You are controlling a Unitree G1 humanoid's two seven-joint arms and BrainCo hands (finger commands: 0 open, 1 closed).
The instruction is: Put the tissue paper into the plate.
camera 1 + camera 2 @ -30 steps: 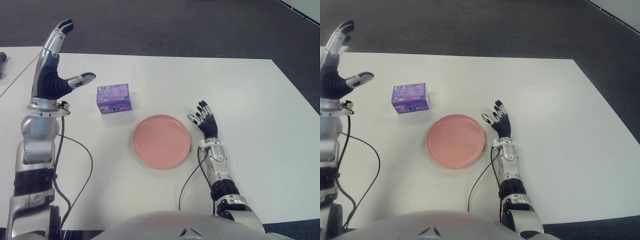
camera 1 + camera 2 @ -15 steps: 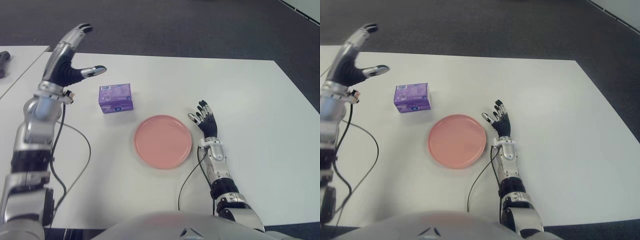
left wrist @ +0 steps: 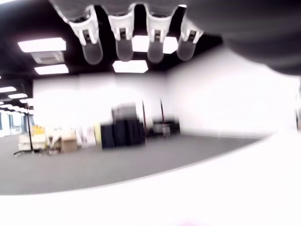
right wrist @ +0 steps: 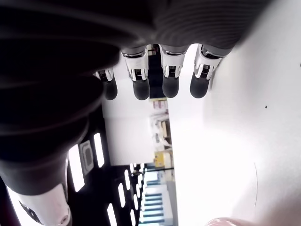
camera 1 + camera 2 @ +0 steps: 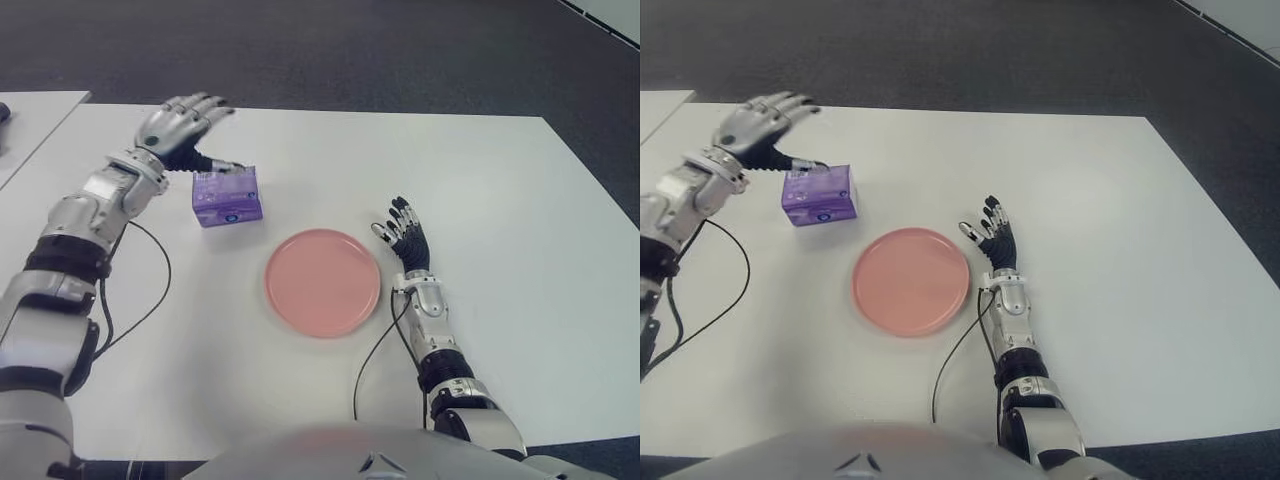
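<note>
A purple tissue pack (image 5: 228,195) sits on the white table (image 5: 480,180), up and left of the round pink plate (image 5: 322,282). My left hand (image 5: 185,128) hovers over the pack's far left corner, fingers spread, thumb tip near the pack's top edge; nothing is held. In the left wrist view several fingertips (image 3: 123,47) extend straight with nothing between them. To the right of the plate shows my right hand (image 5: 405,232), fingers extended and holding nothing.
Thin black cables (image 5: 375,355) trail from both arms across the table, one just right of the plate. Dark carpet (image 5: 400,50) lies beyond the far table edge. A second table's corner (image 5: 30,105) shows at far left.
My left hand has dropped from a raised position and swung right, ending just above the tissue pack. The right hand, pack and plate have stayed put.
</note>
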